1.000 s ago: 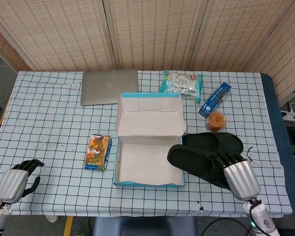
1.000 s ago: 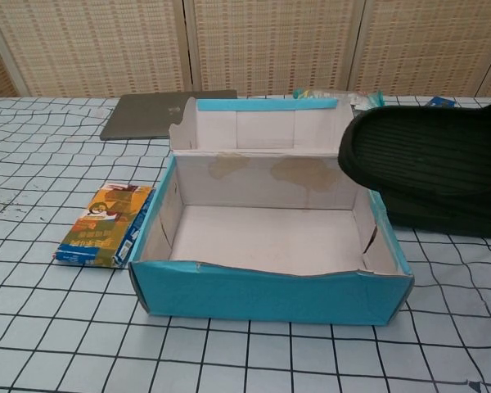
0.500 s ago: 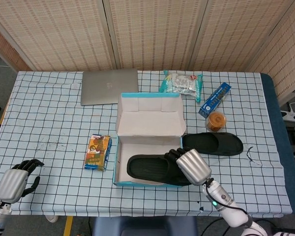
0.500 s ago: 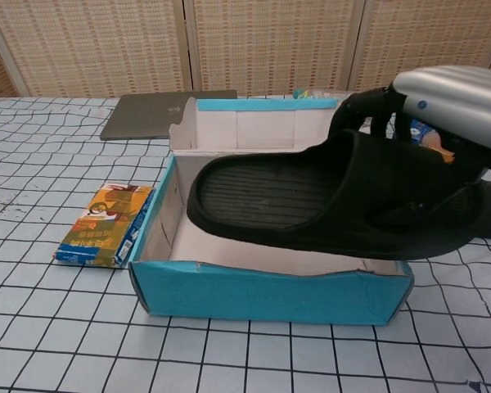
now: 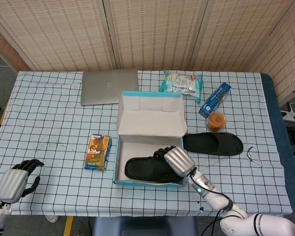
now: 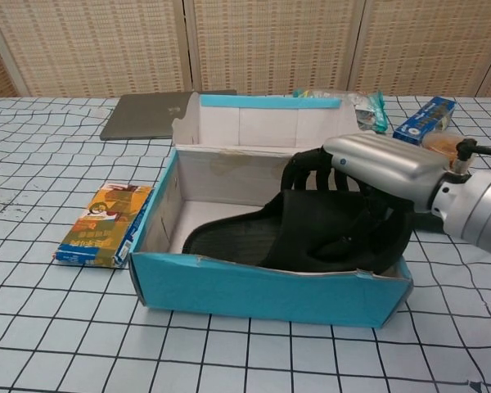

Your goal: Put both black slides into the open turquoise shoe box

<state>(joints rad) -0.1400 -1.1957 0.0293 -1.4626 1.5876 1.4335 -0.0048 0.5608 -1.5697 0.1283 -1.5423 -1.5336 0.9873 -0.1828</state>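
Observation:
The open turquoise shoe box [image 5: 148, 184] [image 6: 262, 292] sits mid-table with its lid standing up at the back. One black slide [image 5: 142, 168] [image 6: 229, 239] lies inside it along the front wall. My right hand [image 5: 174, 160] [image 6: 368, 176] grips that slide by its strap, down in the box's right end. The second black slide [image 5: 212, 143] lies flat on the table just right of the box; in the chest view it is hidden behind my right hand. My left hand [image 5: 17, 178] rests at the table's near left corner with fingers curled in, holding nothing.
A small orange snack pack [image 5: 98, 152] [image 6: 104, 224] lies left of the box. Behind it are a grey laptop [image 5: 109, 86] [image 6: 151, 112], a foil snack bag [image 5: 181, 83], a blue carton [image 5: 214, 99] and a round tin [image 5: 216, 121].
My right hand carried the slide leftward from beside the box, over its right wall, and lowered it inside. The left hand stayed put.

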